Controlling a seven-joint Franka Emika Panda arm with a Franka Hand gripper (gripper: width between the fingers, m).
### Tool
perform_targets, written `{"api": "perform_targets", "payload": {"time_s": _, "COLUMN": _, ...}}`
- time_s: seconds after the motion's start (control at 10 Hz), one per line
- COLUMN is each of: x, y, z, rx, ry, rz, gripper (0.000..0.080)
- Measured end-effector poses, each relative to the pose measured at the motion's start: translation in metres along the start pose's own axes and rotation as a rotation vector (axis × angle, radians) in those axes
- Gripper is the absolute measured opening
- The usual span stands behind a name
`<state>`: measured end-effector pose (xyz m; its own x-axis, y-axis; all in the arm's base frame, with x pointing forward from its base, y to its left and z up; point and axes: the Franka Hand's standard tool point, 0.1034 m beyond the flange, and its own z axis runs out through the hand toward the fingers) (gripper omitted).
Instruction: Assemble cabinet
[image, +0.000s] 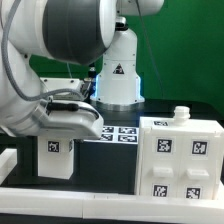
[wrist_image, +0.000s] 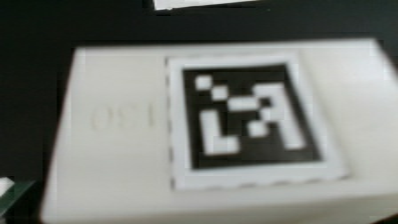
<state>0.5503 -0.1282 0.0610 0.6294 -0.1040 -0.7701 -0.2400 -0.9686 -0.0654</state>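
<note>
The cabinet (image: 181, 156) is a large white box with several tags on its face, standing at the exterior view's right. A small white block (image: 57, 152) with more than one tag stands at the exterior view's left. It fills the wrist view (wrist_image: 116, 110), a big tag facing the camera. My gripper (image: 78, 122) hangs just above this block and holds nothing. No finger shows in the wrist view, so the jaws stand apart and outside the picture.
The marker board (image: 120, 133) lies flat between the block and the cabinet. A long white rail (image: 90, 203) runs along the front. The robot's white base (image: 118, 75) stands behind, before a green backdrop. A small white knob (image: 181, 113) sits on the cabinet's top.
</note>
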Motion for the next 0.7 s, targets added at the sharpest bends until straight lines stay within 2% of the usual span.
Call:
{"api": "perform_targets", "payload": {"time_s": 0.2, "x": 0.0041, "y": 0.0033, "z": 0.0095, "rx": 0.003, "ry": -0.024, "rz": 0.01, "gripper": 0.0797}}
{"api": "perform_targets", "payload": {"time_s": 0.3, "x": 0.0017, "y": 0.0015, "z": 0.0089, "rx": 0.002, "ry": -0.023, "rz": 0.008, "gripper": 0.0797}}
{"api": "perform_targets", "payload": {"time_s": 0.4, "x": 0.0022, "y": 0.0026, "z": 0.0099, "rx": 0.004, "ry": -0.025, "rz": 0.01, "gripper": 0.0711}}
{"api": "perform_targets", "payload": {"time_s": 0.5, "x": 0.0022, "y": 0.0031, "z": 0.01, "rx": 0.004, "ry": -0.025, "rz": 0.01, "gripper": 0.0576}}
{"api": "perform_targets", "payload": {"time_s": 0.7, "x": 0.0022, "y": 0.0032, "z": 0.0099, "rx": 0.004, "ry": -0.025, "rz": 0.01, "gripper": 0.0553}}
